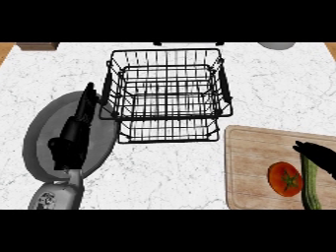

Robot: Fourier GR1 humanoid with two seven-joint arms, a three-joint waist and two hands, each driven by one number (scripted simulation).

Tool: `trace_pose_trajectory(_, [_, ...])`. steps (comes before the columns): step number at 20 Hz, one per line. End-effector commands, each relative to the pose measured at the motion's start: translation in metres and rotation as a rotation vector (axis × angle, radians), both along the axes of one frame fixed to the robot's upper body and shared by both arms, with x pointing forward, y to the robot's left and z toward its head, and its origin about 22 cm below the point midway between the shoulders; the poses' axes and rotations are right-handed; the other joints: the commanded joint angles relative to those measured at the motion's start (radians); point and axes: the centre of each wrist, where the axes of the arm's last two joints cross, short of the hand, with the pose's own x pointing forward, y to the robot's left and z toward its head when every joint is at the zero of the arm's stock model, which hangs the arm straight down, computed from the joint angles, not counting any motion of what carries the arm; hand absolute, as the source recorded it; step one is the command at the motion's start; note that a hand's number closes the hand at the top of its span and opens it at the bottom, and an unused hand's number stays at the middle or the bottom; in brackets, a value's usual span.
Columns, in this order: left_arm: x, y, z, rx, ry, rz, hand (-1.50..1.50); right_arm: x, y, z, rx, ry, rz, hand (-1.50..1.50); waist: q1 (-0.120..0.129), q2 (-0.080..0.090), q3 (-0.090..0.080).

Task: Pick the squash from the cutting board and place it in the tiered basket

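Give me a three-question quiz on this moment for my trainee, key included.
1. True or false: the squash already lies in the tiered basket.
2. What round red thing shares the cutting board with it?
3. Which hand is at the squash: A) left hand, B) right hand?

Key: 1 false, it lies on the board. 2 the tomato. 3 B; the left hand is over the grey plate.
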Motion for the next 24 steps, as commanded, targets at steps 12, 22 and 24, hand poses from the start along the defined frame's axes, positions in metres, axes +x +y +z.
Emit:
trace_pose_trajectory(12, [-0.005, -0.009, 0.011, -0.004, -0.005, -0.004, 0.0, 0.016, 0.008, -0.033, -0.042, -0.26, 0.023, 1.5, 0.004, 0.0, 0.001])
trace_pose_trajectory(22, [0.0, -0.007, -0.002, 0.01, -0.004, -0.043, 0.0, 0.008, 0.156, -0.033, -0.31, -0.206, -0.139, 1.5, 0.037, -0.002, -0.016])
trace_pose_trajectory(24, [0.002, -0.005, -0.002, 0.005, 0.003, -0.038, 0.0, 0.011, 0.185, -0.024, -0.345, -0.224, -0.184, 1.5, 0.044, -0.001, -0.014])
